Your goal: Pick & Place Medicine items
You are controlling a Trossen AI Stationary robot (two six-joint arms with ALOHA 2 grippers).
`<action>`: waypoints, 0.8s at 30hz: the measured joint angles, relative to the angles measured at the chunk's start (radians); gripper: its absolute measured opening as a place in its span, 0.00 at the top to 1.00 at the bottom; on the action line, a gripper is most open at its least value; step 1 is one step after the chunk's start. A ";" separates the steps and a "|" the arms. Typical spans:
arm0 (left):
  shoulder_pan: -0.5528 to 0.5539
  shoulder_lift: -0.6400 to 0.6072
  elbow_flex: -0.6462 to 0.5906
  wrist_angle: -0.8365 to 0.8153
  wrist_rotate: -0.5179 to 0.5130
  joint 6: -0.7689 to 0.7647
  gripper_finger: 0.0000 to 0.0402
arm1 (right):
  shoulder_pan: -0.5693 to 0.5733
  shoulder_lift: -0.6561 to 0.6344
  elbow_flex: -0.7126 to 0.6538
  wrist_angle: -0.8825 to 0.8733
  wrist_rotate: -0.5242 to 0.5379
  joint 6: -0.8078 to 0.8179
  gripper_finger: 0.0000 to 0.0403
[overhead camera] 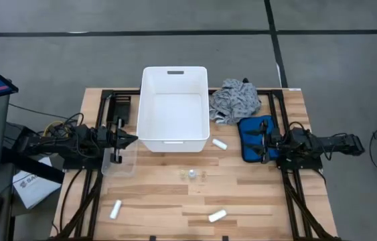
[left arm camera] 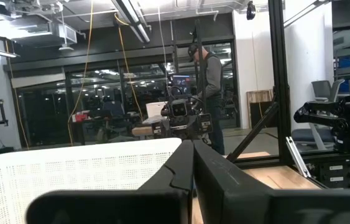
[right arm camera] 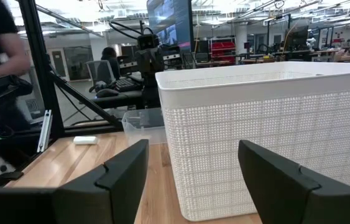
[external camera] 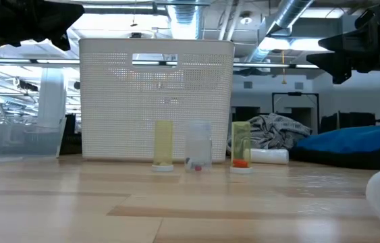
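Overhead: a white bin [overhead camera: 173, 107] sits at the back centre of a wooden table [overhead camera: 155, 194], with both arms parked at the sides.
Left gripper: left gripper [overhead camera: 133, 139] is pinched fully shut and holds nothing, hanging just beside the bin's left wall over a clear plastic tray [overhead camera: 118, 163].
Right gripper: right gripper [overhead camera: 258, 142] has its fingers spread wide with nothing between them, poised over a blue padded pouch [overhead camera: 255, 137] on the table's right side.
Tubes: one white tube [overhead camera: 219, 144] lies just off the bin's front right corner; a second white tube [overhead camera: 116, 209] rests near the front left of the table; a third white tube [overhead camera: 217, 215] lies near the front, right of centre.
Vials: small vials [overhead camera: 192, 175] stand upright in a tight row in front of the bin, at mid-table; from table height two look yellowish and one clear.
Cloth: a grey patterned cloth [overhead camera: 234, 100] is bunched against the bin's right rear corner, touching the pouch's far end.
Background: a person [left arm camera: 209, 71] stands in the room beyond the table, seen from the left wrist.
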 joint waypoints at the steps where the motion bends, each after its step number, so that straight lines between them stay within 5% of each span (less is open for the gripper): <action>1: 0.000 0.000 0.000 0.000 0.000 0.000 1.00 | 0.000 0.000 0.000 0.000 0.000 0.000 0.39; 16: 0.000 0.004 0.000 0.033 -0.002 -0.023 1.00 | 0.000 0.000 0.000 0.000 0.000 0.000 0.39; 24: 0.000 0.066 0.000 -0.004 -0.070 -0.659 1.00 | 0.000 0.000 0.000 0.000 0.000 0.000 0.39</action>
